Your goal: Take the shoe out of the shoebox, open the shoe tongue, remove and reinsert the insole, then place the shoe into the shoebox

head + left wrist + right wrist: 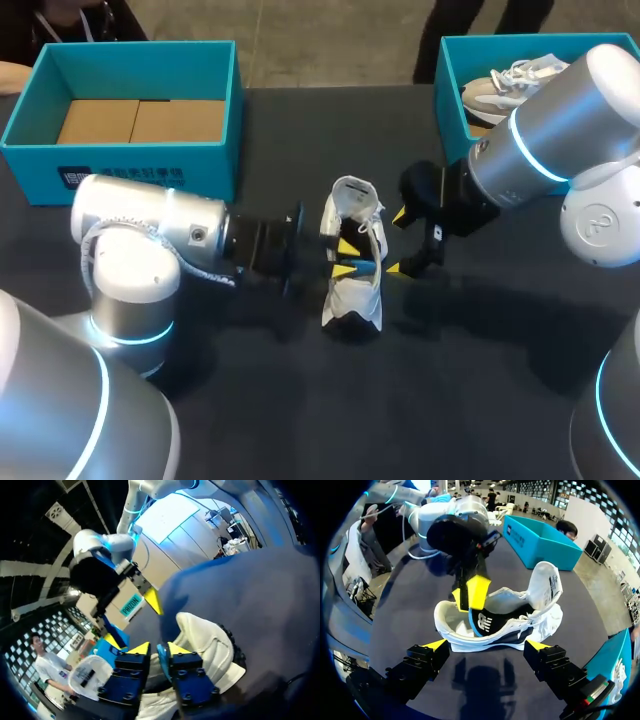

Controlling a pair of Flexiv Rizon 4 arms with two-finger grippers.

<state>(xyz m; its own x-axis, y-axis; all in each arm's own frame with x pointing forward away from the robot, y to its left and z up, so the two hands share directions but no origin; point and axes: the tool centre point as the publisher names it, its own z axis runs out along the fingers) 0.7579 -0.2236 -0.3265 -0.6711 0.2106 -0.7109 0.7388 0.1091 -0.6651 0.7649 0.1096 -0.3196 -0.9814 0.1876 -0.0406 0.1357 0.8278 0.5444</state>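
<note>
Shoe point(355, 295) lay out on the table point(300, 410), btw the two arms. Its tongue point(545, 582) was folded back so the opening gaped, giving access to the inside. L hand point(347, 258) was down in that opening, fingers slightly parted and opening, w/ the blue edge of the insole point(471, 622) loose between them. Looked like the insole step, tho can't tell whether it was coming out or going back in. L arm came in low, approx. level w/ the table, wrist aimed at the shoe's side and hand reaching in over the collar.

R hand point(486, 644) sat just beside the shoe on the opposite side, fingers spread wide, touching nothing. The shoe was ahead of it, not btw its fingers. Prob. parked there to brace the shoe if a pull on the insole dragged it. R arm angled down toward the shoe, hand facing the L hand across it.

Two teal boxes, both well apart from the shoe. L box point(130, 165) stood on the L arm's side w/ only cardboard showing inside. R box point(452, 95) stood on the R arm's side, w/ a second shoe point(495, 90) in it.
</note>
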